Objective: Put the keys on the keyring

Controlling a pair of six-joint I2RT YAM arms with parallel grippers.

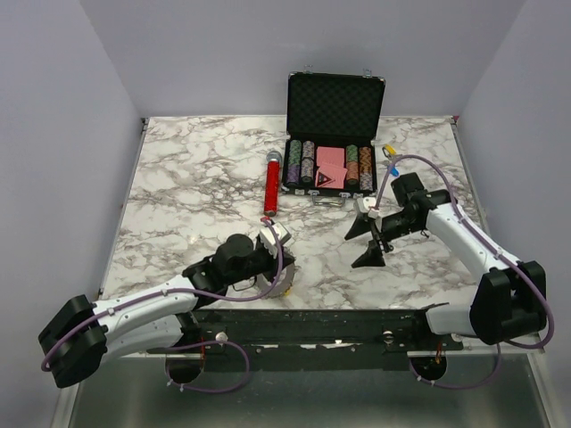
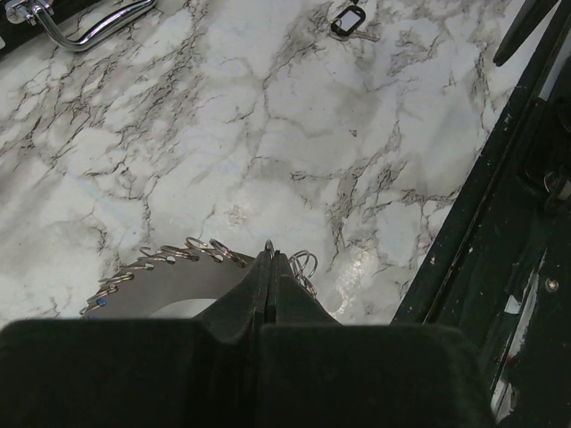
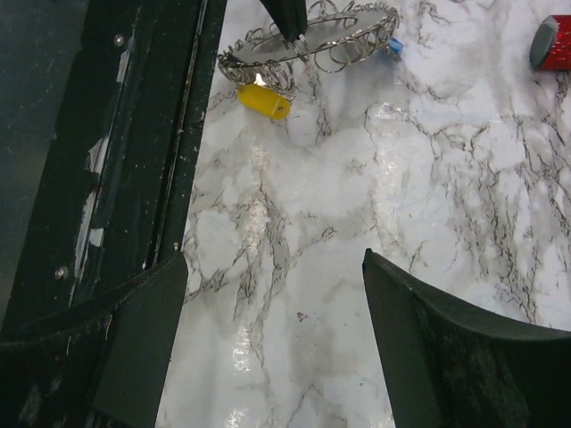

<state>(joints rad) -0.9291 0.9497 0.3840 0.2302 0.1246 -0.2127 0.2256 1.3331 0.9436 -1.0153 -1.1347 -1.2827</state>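
Observation:
The keyring [image 3: 312, 36] is a large thin metal ring with many small silver rings fanned round it, plus a yellow tag [image 3: 263, 100] and a blue tag [image 3: 393, 43]. It is held up above the table's near edge [image 1: 284, 272]. My left gripper [image 2: 269, 257] is shut on the keyring's rim [image 2: 169, 267], which it holds edge-on. A small key with a dark oblong tag [image 2: 348, 20] lies alone on the marble farther out. My right gripper [image 3: 273, 259] hangs open over bare marble right of centre [image 1: 363, 242], with nothing between its fingers.
An open black case of poker chips [image 1: 335, 134] stands at the back, its chrome handle [image 2: 89, 27] facing me. A red cylinder [image 1: 270, 187] lies left of it. Small blue and yellow bits [image 1: 390, 153] sit by the case's right side. The black base rail [image 3: 143, 134] runs along the near edge.

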